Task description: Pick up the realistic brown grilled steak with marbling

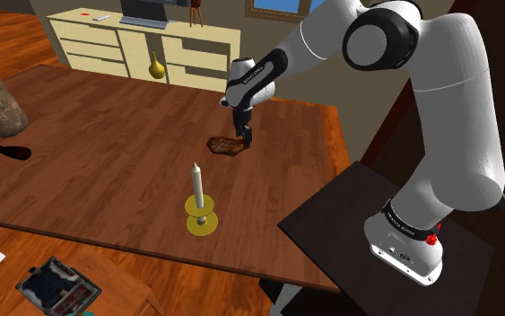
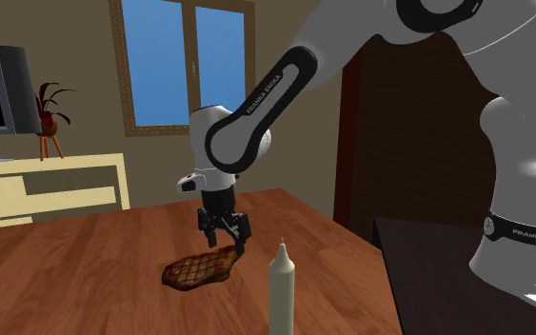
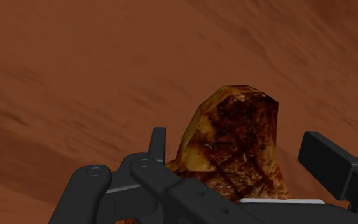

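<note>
The brown grilled steak [image 1: 223, 144] with dark grill marks lies on the wooden table [image 1: 107, 153], toward its far right part in the shoulder view. My black gripper [image 1: 243, 141] points down at the steak's end nearest the arm. In the second exterior view the gripper [image 2: 226, 246] stands over the steak's [image 2: 197, 270] right end. The wrist view shows the steak [image 3: 234, 153] between the fingers of the gripper [image 3: 238, 145]. One finger [image 3: 158, 141] sits against the steak's edge, while the other finger [image 3: 327, 162] stands a little apart from it. The gripper is open.
A white candle [image 1: 197, 184] on a yellow holder [image 1: 202, 218] stands on the table nearer the front edge, and the candle [image 2: 280, 285] is well apart from the steak. A cream dresser [image 1: 143, 45] with a yellow vase [image 1: 156, 65] stands behind the table. The dark stand [image 1: 331, 233] adjoins the table's right edge.
</note>
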